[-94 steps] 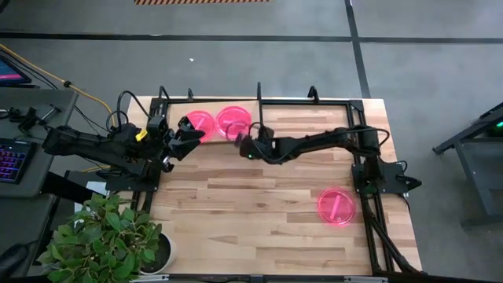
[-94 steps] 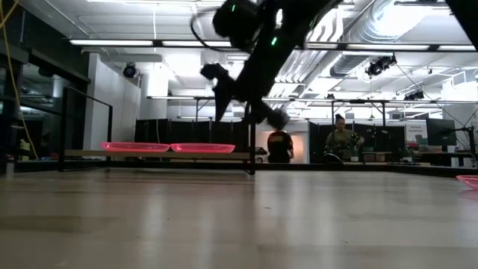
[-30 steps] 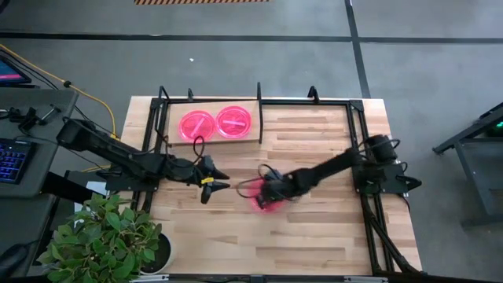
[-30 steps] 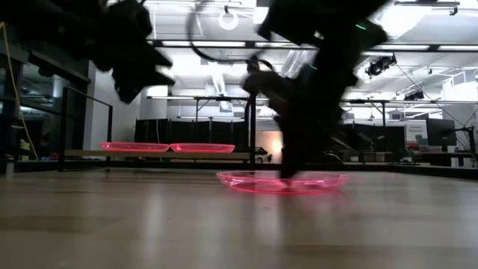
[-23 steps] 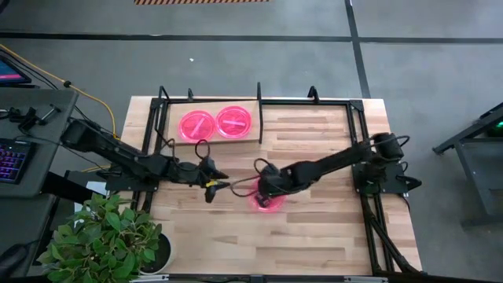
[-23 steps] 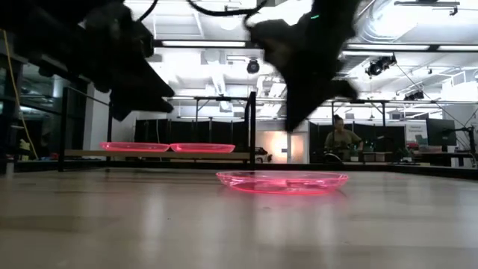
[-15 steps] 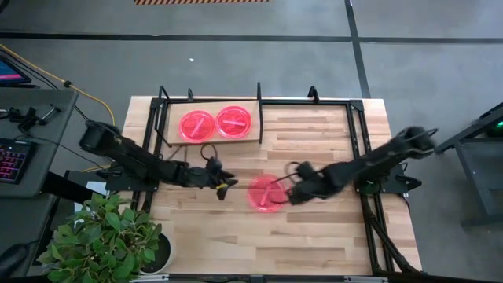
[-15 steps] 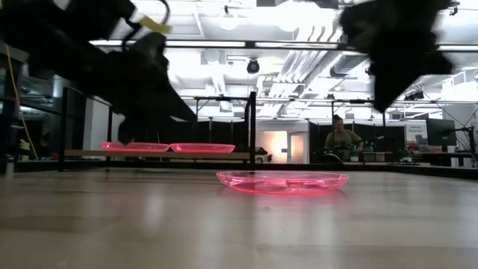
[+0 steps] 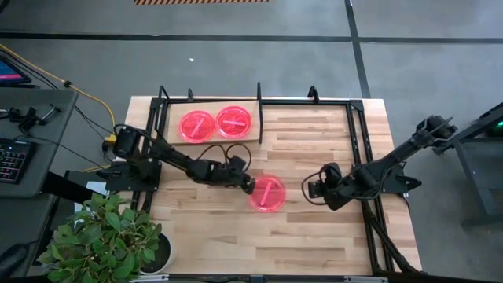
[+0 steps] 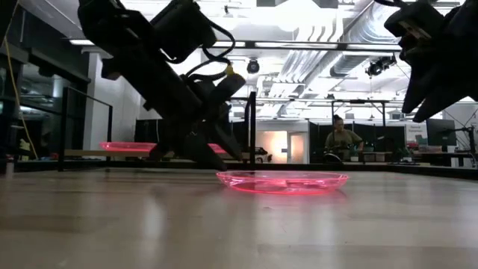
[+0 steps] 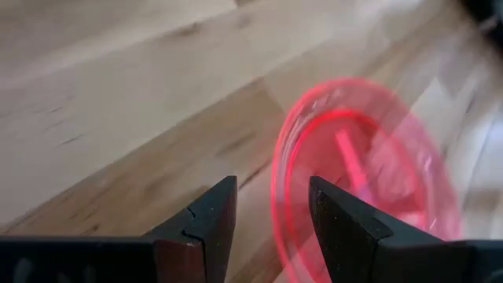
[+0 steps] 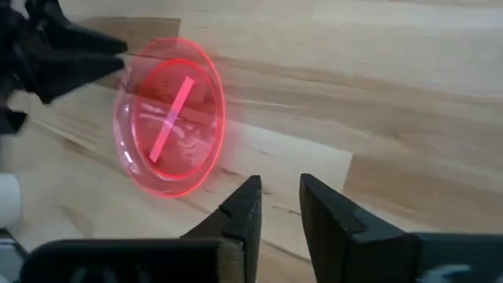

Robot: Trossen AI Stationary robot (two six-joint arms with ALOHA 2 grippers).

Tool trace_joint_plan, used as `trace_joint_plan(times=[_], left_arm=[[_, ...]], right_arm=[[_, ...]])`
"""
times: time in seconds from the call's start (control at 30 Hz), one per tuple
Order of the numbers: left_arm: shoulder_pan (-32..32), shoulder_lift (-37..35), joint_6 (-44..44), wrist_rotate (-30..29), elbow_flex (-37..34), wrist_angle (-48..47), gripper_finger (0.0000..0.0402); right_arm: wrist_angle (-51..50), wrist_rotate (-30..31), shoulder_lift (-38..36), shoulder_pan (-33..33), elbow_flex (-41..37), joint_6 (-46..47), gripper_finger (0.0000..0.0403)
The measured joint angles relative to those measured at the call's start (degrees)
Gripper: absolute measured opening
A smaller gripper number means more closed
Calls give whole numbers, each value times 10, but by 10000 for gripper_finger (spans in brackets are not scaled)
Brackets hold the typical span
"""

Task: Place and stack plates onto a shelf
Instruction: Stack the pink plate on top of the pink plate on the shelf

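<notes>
My left gripper, fingers parted, reaches the loose plate's left rim; a shallow approach could push it away. My right gripper waits empty, slightly parted.

Robotics lab; ceiling ducts, curtained bays, keyboard desk.

Potted plant beside table; keyboard on desk

Left arm extends from centre left toward frame centre, its claw low with fingers parted by a narrow gap. Right arm slants from the right edge toward lower centre-right; its claw fingers stand slightly apart, holding nothing.
</notes>
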Motion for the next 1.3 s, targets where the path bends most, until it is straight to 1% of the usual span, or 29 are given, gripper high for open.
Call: trace_joint_plan(times=[0.13, 0.23, 0.43, 0.6, 0.7, 0.93, 1.0, 1.03, 1.07, 1.13, 1.17, 1.23, 1.3], left_arm=[[9, -2, -48, 3, 1, 0, 149], [11, -2, -60, 11, 1, -9, 149], [6, 21, -111, 14, 2, 3, 149], [-5, 27, -114, 16, 2, 25, 149], [-15, 28, -110, 34, 2, 39, 149], [-41, 39, -118, 13, 5, 34, 146], [-48, 45, -118, 2, 7, 44, 129], [-49, 45, -117, 2, 7, 46, 114], [-51, 46, -114, 7, 7, 50, 93], [-53, 47, -103, 19, 7, 59, 36], [-53, 44, -95, 22, 7, 59, 19], [-51, 36, -85, 24, 6, 59, 11], [-44, 15, -71, 23, 6, 37, 4]], right_arm=[[5, 0, 4, 0, 0, -31, 74], [6, 1, 4, 0, 0, -51, 74], [4, 1, 4, 0, 0, -69, 74], [-3, 1, 4, 0, 0, -71, 74], [-6, 1, 4, 0, 0, -69, 74], [-8, 10, 4, 0, 1, -66, 74], [-9, 18, 4, -1, 1, -66, 74], [-9, 21, 4, 0, 1, -66, 74], [-9, 22, 4, 0, 1, -66, 74], [-11, 25, 4, -1, 1, -66, 74], [-11, 25, 4, -1, 1, -66, 74], [-12, 25, 4, -1, 1, -66, 74], [-12, 31, 4, -1, 1, -66, 74]])
